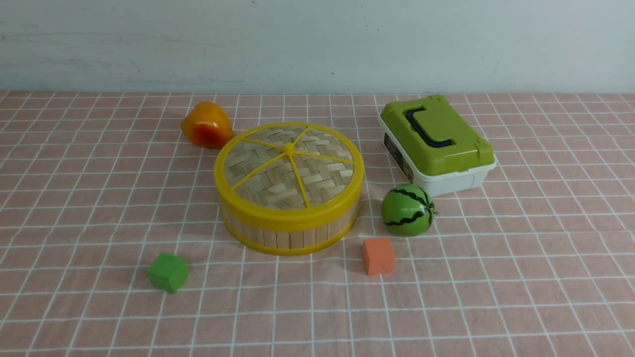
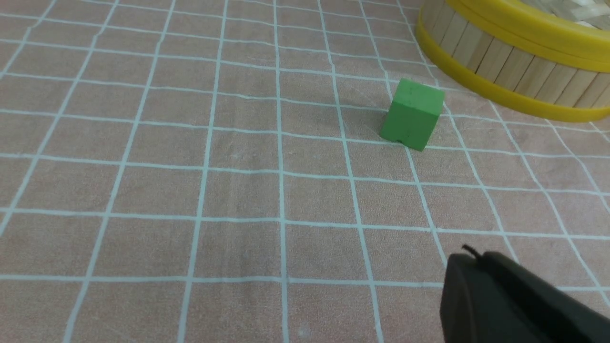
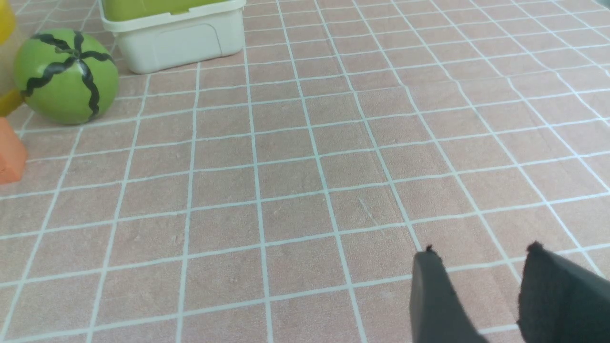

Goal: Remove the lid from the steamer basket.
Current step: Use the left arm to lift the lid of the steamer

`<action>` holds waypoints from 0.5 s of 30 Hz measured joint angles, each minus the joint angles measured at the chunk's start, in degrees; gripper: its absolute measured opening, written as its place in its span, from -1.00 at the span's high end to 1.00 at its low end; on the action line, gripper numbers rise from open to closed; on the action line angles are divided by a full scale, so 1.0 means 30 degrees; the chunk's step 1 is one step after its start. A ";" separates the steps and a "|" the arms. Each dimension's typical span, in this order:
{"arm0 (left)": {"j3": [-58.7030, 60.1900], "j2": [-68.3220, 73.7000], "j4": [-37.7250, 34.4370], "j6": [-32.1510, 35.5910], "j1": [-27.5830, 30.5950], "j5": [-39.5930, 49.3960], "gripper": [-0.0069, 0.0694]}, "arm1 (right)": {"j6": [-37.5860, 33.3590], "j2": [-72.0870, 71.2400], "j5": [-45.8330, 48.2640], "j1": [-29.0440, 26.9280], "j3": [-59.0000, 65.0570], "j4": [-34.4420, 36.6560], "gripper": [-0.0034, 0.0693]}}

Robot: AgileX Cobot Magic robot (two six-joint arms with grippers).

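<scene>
While the lid (image 1: 289, 166) lies flat on the steamer basket (image 1: 290, 233), covering it and seated on its upper yellow rim, neither arm reaches into the front view. The covered basket stands upright near the middle of the surface (image 1: 496, 307), a pink cloth with a white grid.

From the left wrist, only one dark finger (image 2: 505, 300) of the left jaws shows at the picture's edge, so I cannot tell whether they stand wide or narrow. Nothing is seen in them. A green cube (image 2: 413, 116) sits ahead of the left jaws, well apart from them. Beyond the cube, farther from those jaws, the basket's slat wall runs out of frame with the lid's rim on top.

From the right wrist, the right jaws stand parted and hold nothing. Bare cloth shows in the gap between their two dark fingers (image 3: 438, 305). Well ahead of them and off toward the basket's side lies an orange block (image 3: 7, 152). A toy watermelon (image 3: 66, 76) sits a little farther off. Beyond the melon, and near it, is a white box with a green lid (image 3: 181, 40). Farthest from both jaws, an orange-yellow fruit (image 1: 207, 125) lies just beside the basket's far side.
</scene>
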 joint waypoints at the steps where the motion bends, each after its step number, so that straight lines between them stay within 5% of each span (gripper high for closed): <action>1: 0.0000 0.0000 0.0000 0.0000 0.0000 0.0000 0.84 | 0.0000 0.0000 0.0000 0.0000 0.0000 0.0000 0.24; 15: 0.0000 0.0000 0.0000 0.0002 0.0000 0.0000 0.82 | 0.0000 0.0000 0.0000 0.0000 0.0000 0.0000 0.24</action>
